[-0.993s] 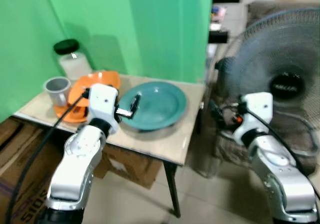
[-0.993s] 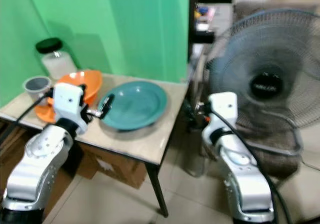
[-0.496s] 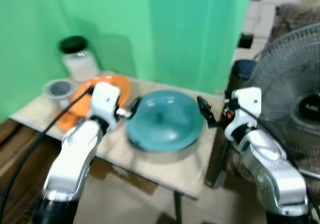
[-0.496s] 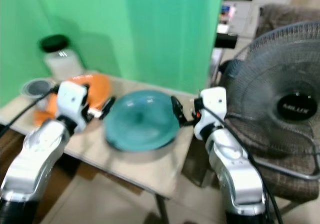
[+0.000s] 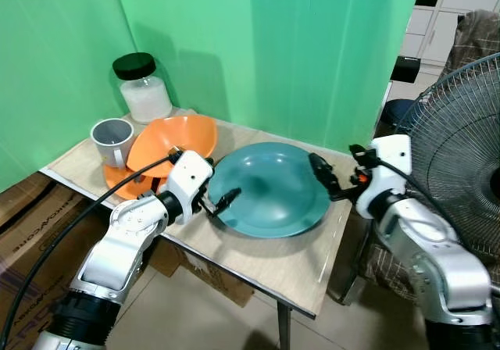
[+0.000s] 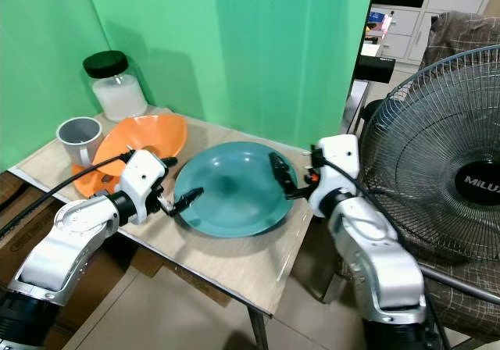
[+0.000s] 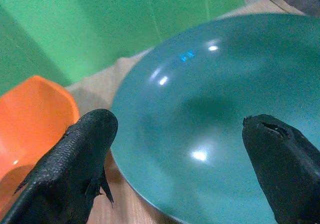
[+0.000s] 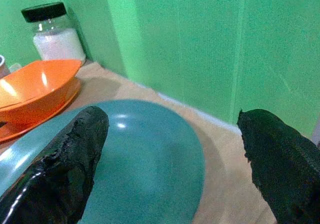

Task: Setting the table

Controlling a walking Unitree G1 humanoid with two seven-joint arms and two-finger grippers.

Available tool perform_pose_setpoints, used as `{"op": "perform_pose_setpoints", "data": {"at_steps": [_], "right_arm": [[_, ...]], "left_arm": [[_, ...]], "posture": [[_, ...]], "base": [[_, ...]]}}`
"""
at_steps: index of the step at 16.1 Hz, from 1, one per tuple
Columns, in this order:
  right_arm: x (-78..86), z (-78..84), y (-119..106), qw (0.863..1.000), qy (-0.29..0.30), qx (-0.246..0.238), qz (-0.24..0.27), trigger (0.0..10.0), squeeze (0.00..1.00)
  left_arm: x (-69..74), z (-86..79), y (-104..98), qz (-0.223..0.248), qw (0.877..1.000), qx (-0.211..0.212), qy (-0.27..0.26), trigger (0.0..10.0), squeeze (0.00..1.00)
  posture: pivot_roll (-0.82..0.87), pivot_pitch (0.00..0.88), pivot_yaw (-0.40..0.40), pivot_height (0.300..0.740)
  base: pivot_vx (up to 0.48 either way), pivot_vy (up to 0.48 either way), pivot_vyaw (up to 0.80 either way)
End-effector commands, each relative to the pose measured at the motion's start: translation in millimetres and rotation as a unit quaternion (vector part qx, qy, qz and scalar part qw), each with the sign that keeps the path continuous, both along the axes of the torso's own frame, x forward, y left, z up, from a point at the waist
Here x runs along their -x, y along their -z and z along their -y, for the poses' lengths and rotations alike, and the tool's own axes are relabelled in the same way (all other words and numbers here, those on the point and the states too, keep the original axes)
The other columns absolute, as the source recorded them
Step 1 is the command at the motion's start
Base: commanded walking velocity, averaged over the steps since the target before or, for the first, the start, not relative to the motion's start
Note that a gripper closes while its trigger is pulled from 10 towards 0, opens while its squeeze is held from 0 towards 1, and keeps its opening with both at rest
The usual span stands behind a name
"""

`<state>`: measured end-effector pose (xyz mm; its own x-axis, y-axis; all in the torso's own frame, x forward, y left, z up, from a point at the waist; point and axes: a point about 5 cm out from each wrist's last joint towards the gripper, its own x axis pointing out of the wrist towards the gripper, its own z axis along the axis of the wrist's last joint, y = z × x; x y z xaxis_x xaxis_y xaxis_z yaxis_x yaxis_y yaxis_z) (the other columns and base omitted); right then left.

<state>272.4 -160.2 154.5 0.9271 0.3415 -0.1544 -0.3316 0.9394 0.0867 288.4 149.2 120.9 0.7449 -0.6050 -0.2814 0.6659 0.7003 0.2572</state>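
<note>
Teal plate (image 5: 269, 190) is the landmark; left gripper (image 5: 221, 202) at its left rim, right gripper (image 5: 320, 173) at its right rim, both spread wide, empty; judgement: close evenly on opposite rims, lift level, clear of orange bowl (image 5: 170, 137) just left of it.

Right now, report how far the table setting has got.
Early stage. The teal plate lies flat on the table; the left hand and right hand, both open, flank its rim without gripping. The orange bowl, grey cup and jar are bunched at the far left corner, yet to be laid out.
</note>
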Motion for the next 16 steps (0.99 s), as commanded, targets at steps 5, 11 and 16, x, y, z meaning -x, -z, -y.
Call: {"op": "perform_pose_setpoints", "data": {"at_steps": [5,11,16], "right_arm": [[-0.3,0.5,7.7,0.998,-0.021,-0.015,-0.059,10.0,0.00],[-1.2,-1.8,13.6,0.987,-0.033,-0.074,-0.136,10.0,0.00],[5.0,-13.3,18.4,0.978,-0.079,-0.081,-0.174,9.3,0.00]], "left_arm": [[6.4,-6.9,17.0,-0.017,0.999,-0.045,0.015,10.0,0.00],[22.3,-12.1,35.0,-0.026,0.996,-0.081,0.027,10.0,0.00],[25.3,-11.0,40.3,-0.018,0.996,-0.088,0.030,10.0,0.00]], "posture": [[0.06,0.000,0.096,0.740],[0.06,0.000,0.086,0.740],[0.06,0.000,0.081,0.740]], "base": [[0.000,0.000,0.00],[0.000,0.000,0.00],[0.000,0.000,0.00]]}}
